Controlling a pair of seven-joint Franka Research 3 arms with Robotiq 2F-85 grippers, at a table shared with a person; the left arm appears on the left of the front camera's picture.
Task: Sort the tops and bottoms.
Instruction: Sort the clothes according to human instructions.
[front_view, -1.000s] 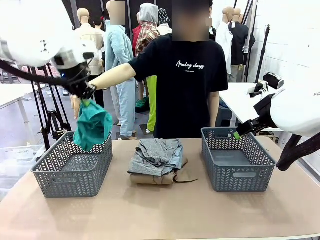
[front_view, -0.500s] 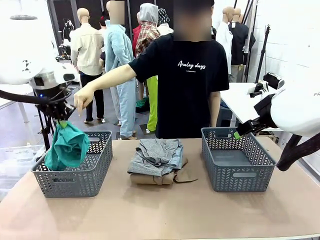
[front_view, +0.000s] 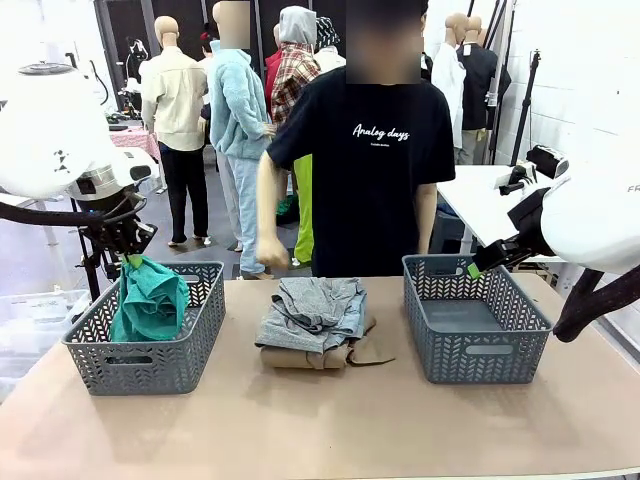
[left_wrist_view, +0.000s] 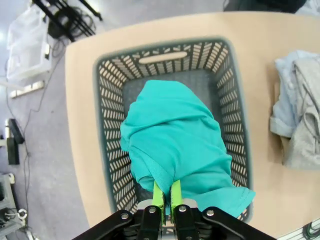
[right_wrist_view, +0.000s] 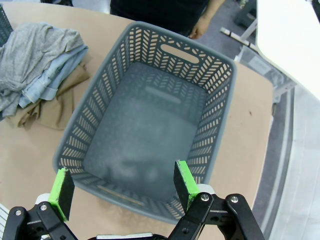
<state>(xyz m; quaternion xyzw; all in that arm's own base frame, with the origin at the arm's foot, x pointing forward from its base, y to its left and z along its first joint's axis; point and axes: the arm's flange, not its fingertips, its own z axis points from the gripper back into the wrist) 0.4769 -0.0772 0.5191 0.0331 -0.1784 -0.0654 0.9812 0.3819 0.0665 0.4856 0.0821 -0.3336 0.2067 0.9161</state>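
My left gripper (front_view: 129, 255) (left_wrist_view: 165, 198) is shut on the teal-green top (front_view: 150, 299) (left_wrist_view: 175, 135), which hangs down into the left grey basket (front_view: 95, 352) (left_wrist_view: 107, 125). At mid-table lies a pile: the heather grey top (front_view: 305, 310) (right_wrist_view: 30, 47) uppermost, the light blue denim bottoms (front_view: 351, 320) (right_wrist_view: 55, 75) under it, the tan-beige top (front_view: 300, 357) (right_wrist_view: 55, 107) lowest. My right gripper (front_view: 476, 267) (right_wrist_view: 122, 190) hovers open above the empty right basket (front_view: 480, 330) (right_wrist_view: 220, 100).
A person in a black T-shirt stands at the far edge, one hand (front_view: 268, 252) lowered near the table's back behind the pile. A white table (right_wrist_view: 290, 35) stands to the right. The front of the tabletop (front_view: 330, 430) is bare.
My left gripper carried the teal-green top down and left from the person's hand into the left basket. The person's arm dropped back to the body. The right arm stayed still.
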